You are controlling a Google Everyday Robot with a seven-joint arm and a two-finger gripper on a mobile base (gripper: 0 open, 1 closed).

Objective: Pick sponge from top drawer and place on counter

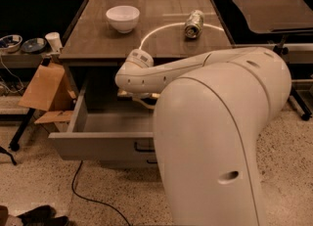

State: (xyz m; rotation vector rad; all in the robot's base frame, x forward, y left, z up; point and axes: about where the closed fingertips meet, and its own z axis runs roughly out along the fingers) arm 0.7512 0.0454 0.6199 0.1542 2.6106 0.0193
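Observation:
The top drawer (pixel 98 146) stands pulled out below the counter (pixel 161 39), a glossy dark top with a pale arc mark. My arm reaches from the right into the drawer. The gripper (pixel 138 97) sits under the white wrist, over the back of the drawer just below the counter's front edge, and is mostly covered. A pale yellowish piece shows there; I cannot tell whether it is part of the gripper or the sponge. No sponge shows clearly anywhere.
A white bowl (pixel 122 18) and a crushed metal can (pixel 194 23) lie on the counter. A cardboard box (pixel 46 88) leans at the drawer's left side. A shelf at the left holds small dishes and a cup (pixel 53 41). A black cable (pixel 83 191) runs on the floor.

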